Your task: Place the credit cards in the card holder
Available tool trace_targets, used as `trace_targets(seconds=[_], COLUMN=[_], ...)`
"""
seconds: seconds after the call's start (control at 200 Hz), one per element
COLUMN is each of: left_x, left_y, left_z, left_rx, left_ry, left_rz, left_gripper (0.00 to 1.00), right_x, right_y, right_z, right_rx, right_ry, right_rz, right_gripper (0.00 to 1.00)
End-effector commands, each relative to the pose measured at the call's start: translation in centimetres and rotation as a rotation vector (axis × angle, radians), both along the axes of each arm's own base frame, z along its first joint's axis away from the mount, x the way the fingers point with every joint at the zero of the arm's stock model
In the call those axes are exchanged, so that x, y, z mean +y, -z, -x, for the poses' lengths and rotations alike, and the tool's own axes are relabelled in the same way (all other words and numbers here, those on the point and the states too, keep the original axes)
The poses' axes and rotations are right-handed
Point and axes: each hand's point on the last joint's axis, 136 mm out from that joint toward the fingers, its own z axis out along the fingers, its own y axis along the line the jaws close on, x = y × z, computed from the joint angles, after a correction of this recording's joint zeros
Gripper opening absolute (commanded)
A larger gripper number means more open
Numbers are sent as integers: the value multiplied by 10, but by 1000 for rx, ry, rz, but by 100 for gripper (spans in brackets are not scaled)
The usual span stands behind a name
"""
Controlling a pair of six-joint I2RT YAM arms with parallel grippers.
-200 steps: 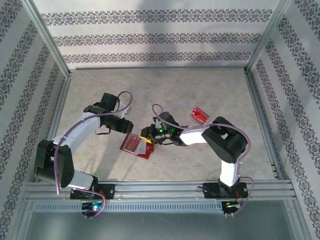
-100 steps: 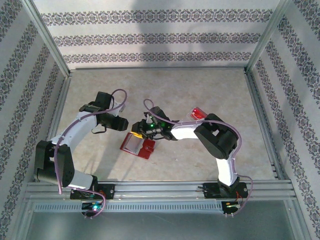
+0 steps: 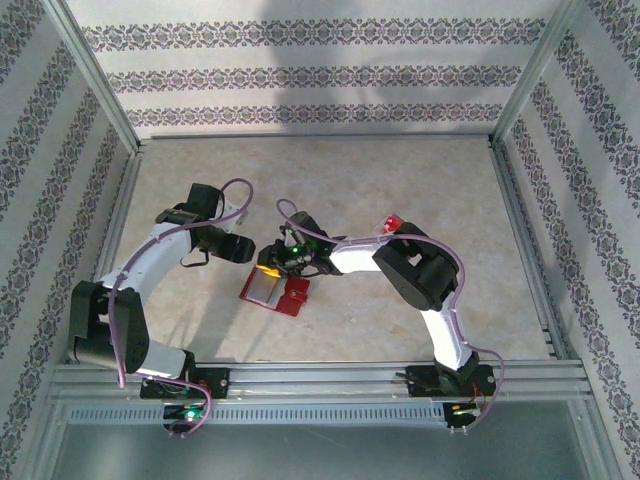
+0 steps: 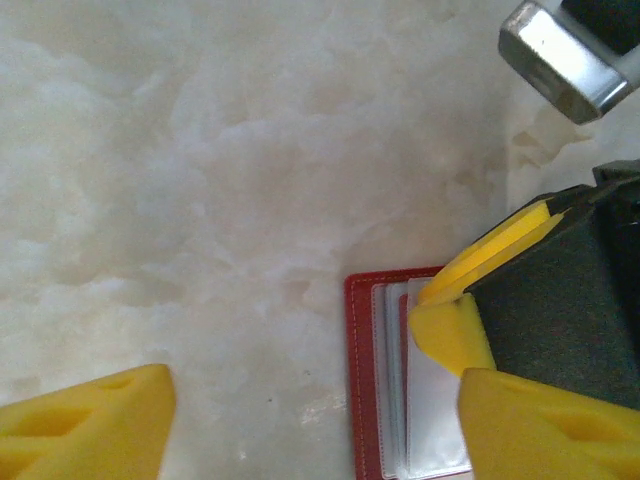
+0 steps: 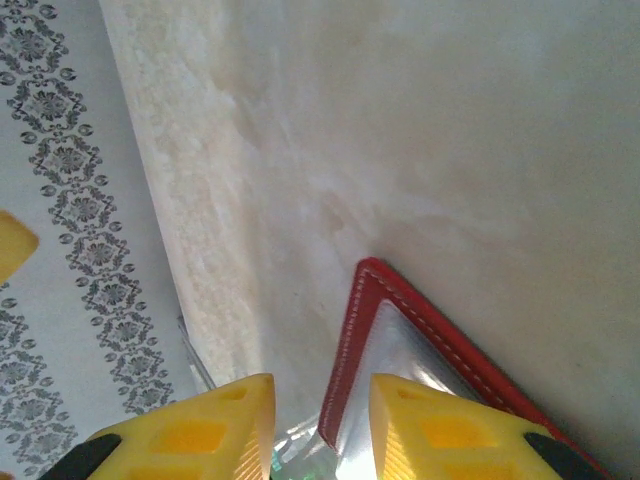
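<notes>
**Both grippers over the open card holder**

The left gripper (image 4: 315, 388) is spread wide, its two yellow pads (image 4: 92, 422) far apart with bare table (image 4: 200, 180) and the card holder between them. The card holder (image 4: 362, 385) lies open and flat just inside this gripper's right-hand pad, red border outward and pale clear sleeves facing up.

From above, the left gripper (image 3: 250, 249) and the right gripper (image 3: 269, 264) sit tip to tip, very near each other, and the card holder (image 3: 273, 293) lies just below the right one, on the side nearer the arm bases.

On its own camera the right gripper (image 5: 322, 405) shows a narrow gap between its fingers (image 5: 205, 432). Whether they pinch anything I cannot tell: something shiny sits low in the gap but is too blurred to name. A corner of the card holder (image 5: 415, 305) lies just ahead of the right-hand finger.

A red credit card (image 3: 391, 222) peeks out well behind the right gripper, beside that arm's elbow
</notes>
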Motion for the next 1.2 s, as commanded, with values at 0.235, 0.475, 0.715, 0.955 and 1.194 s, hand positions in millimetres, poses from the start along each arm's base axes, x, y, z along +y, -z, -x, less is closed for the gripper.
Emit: trace_targets(seconds=[0.235, 0.475, 0.715, 0.955, 1.194], left_x=[-3, -38, -98, -164, -227], left_y=[-33, -63, -74, -66, -45], left_z=[-10, -39, -67, -84, -97], left_rx=[-101, -207, -231, -175, -84], left_ry=[61, 183, 266, 387, 416], left_rz=[-19, -33, -12, 1, 95], left_gripper=[95, 99, 99, 96, 93], right_x=[-44, -135, -222, -303, -355], right_y=[-74, -110, -136, -146, -142], right_z=[-23, -40, -39, -37, -55], right_rx=[-227, -433, -514, -565, -600], right_ry=[-31, 13, 83, 115, 127], right_rz=[73, 321, 457, 670, 808], right_gripper=[35, 42, 51, 68, 69])
